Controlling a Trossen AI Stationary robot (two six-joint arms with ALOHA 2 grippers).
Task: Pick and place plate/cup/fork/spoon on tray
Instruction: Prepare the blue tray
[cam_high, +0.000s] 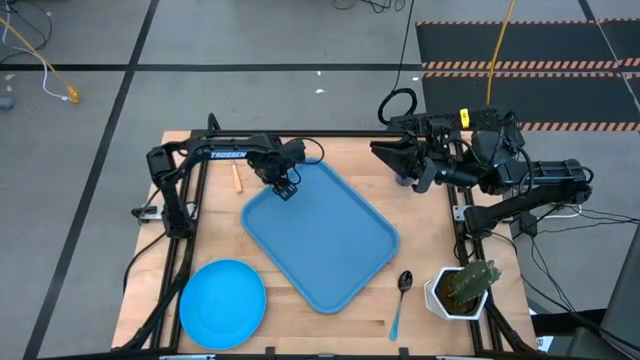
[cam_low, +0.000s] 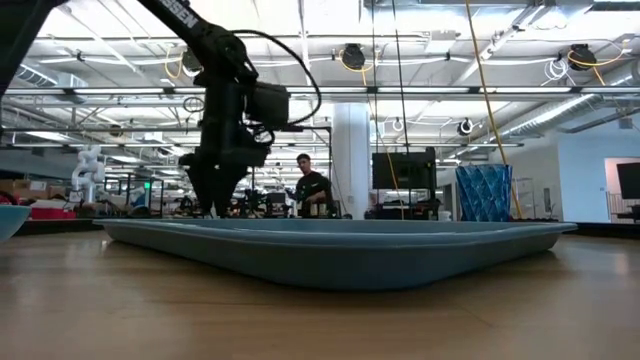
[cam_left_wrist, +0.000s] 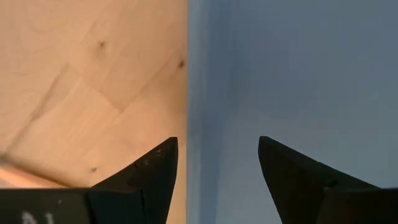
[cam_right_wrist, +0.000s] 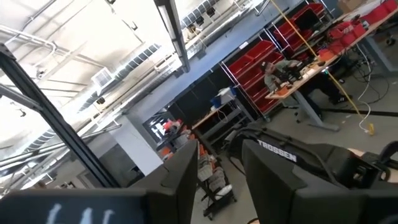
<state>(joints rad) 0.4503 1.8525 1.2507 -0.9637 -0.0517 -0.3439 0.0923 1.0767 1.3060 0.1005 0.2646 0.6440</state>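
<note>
The blue tray (cam_high: 320, 238) lies slantwise on the middle of the table. My left gripper (cam_high: 285, 188) is open and points down at the tray's far left corner; in the left wrist view (cam_left_wrist: 217, 180) one finger stands over the wood and one over the tray. The blue plate (cam_high: 222, 303) lies at the near left. The fork (cam_high: 237, 178) lies left of the tray's far corner. The spoon (cam_high: 400, 298) lies right of the tray's near end. The cup (cam_high: 403, 181) shows partly under my right arm. My right gripper (cam_high: 392, 152) is open, raised at the far right. My left gripper comes from above with its fingers on either side of the tray's rim (cam_left_wrist: 194, 93) at the far left corner, one outside and one inside. I cannot tell whether the fingers touch the rim. The tray lies flat on the table (cam_low: 330, 245).
A white pot with a cactus (cam_high: 462, 290) stands at the near right corner, next to the spoon. Bare wood shows between the plate and the tray and along the far edge. A person stands in the room beyond the table (cam_low: 312, 190).
</note>
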